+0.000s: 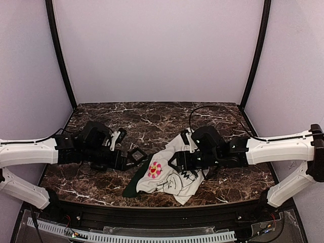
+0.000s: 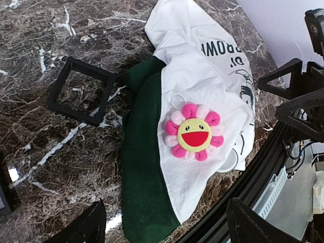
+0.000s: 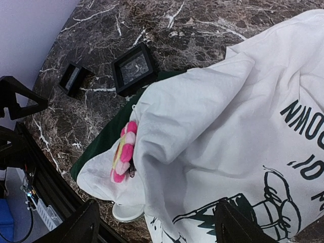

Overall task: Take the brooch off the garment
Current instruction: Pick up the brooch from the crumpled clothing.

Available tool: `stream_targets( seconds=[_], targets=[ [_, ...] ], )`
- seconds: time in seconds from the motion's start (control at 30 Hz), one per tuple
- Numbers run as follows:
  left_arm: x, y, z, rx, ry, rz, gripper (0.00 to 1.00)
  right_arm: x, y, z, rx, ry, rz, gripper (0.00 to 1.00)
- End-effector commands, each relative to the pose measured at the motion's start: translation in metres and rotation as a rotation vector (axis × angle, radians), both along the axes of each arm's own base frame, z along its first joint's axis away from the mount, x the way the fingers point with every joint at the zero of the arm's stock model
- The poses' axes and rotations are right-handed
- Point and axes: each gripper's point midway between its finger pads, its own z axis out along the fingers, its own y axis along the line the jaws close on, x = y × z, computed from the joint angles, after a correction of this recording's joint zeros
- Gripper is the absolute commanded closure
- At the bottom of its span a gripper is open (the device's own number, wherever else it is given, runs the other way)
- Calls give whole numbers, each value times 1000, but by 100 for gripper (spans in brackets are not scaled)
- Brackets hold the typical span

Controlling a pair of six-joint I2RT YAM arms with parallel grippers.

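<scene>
The garment [image 1: 174, 182] lies crumpled near the front edge of the tabletop [image 1: 152, 119], bunched into a ridge. That ridge props up the cloth where the brooch [image 2: 195, 132] sits. The brooch is on the white fabric just beside the dark green sleeve, its smiling face turned towards the left arm. From the right wrist it shows edge-on [image 3: 124, 152], so the pin side looks likelier to be reached from there.

The left jaws and the right jaws are both spread wide with nothing between them. Each hangs near the shirt on its own side of the brooch. This looks like a stance for one to hold the cloth down while the other pulls the brooch off. A small black square frame [image 2: 81, 90] rests on the marble just beside the sleeve.
</scene>
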Motion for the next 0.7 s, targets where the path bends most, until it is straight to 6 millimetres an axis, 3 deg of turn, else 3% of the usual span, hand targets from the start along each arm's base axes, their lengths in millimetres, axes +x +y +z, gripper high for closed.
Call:
stream_targets(
  seconds=[0.0,0.13,0.33,0.47,0.67],
  targets=[
    [15,-43,14,-20,-68,-81,15,-5,-1,-28,-5,61,-48,23],
    [15,-69,8,11,-78,-135,13,-7,6,-36,36,91,-48,25],
    [0,-81,-23,124,-80,-191,12,-13,2,-50,-5,109,-33,29],
    [-3,-84,-39,150,-60,-194,11,-11,7,-56,-4,112,-27,43],
    [1,-96,-48,169,-62,-197,6,-11,18,-56,39,128,-17,71]
  ],
)
